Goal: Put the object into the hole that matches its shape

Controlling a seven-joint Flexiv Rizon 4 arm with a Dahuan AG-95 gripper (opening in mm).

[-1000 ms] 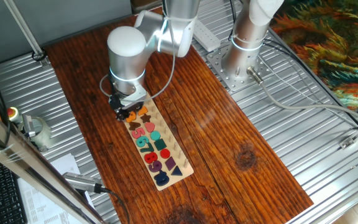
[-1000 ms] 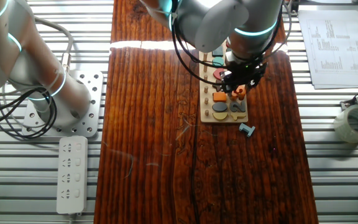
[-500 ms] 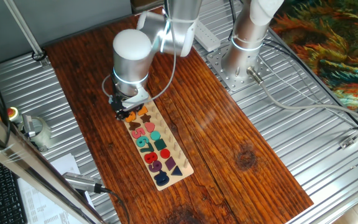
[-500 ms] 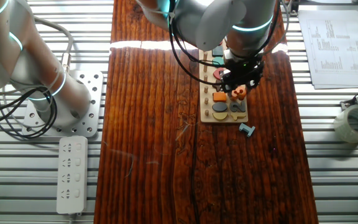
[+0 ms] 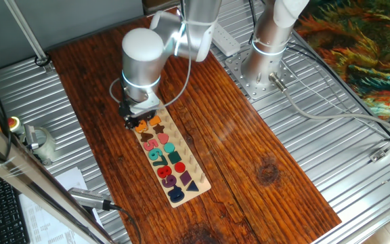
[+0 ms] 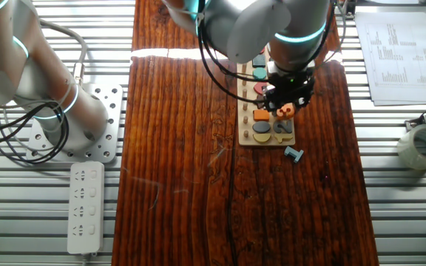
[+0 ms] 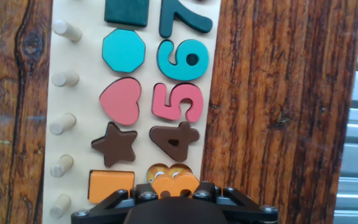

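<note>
The orange 3-shaped piece (image 7: pixel 174 185) is held between my gripper's (image 7: pixel 174 194) fingers, which are shut on it at the bottom of the hand view. Just beyond it shows the pale 3-shaped recess (image 7: pixel 165 168), partly covered by the piece, below the brown 4 (image 7: pixel 174 140). The long wooden puzzle board (image 7: pixel 76 59) runs away from the hand. In one fixed view my gripper (image 5: pixel 138 123) is low over the board's far end (image 5: pixel 196 173). In the other fixed view the orange piece (image 6: pixel 285 111) sits under my gripper (image 6: pixel 283 102) over the board (image 6: pixel 244 112).
A brown star (image 7: pixel 114 145), an orange rectangle (image 7: pixel 111 185) and a pink 5 (image 7: pixel 176 101) fill nearby recesses. A small light blue piece (image 6: pixel 293 154) lies on the table by the board's end. A tape roll (image 6: pixel 422 144), a power strip (image 6: pixel 86 207) and a second arm's base (image 6: pixel 72 122) stand off the wooden top.
My gripper with the orange piece has shifted slightly along the board's end. Nothing was let go.
</note>
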